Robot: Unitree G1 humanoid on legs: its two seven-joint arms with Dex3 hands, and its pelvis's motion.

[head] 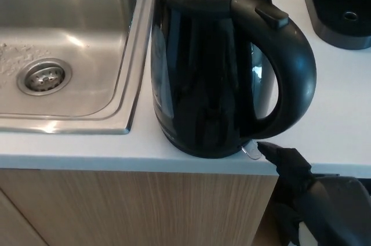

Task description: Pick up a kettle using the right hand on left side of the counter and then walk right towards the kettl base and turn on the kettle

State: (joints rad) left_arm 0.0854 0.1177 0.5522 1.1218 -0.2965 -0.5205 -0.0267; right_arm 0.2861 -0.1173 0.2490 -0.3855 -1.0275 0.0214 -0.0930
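Black kettle [214, 66] not picked up yet, sitting on the white worktop [342, 101] right beside the steel sink [69, 49].

Right hand [301, 191] is low at the worktop's front edge, 1 fingertip [268, 149] poking up near the bottom of the handle [287, 66], not wrapped around anything, so it's holding nothing; can't tell if the rest is clenched. Left hand isn't showing. Basically 0 steps done I'd say: grab, walk to the kettle base [342, 8] at top right, and switching on are all left.
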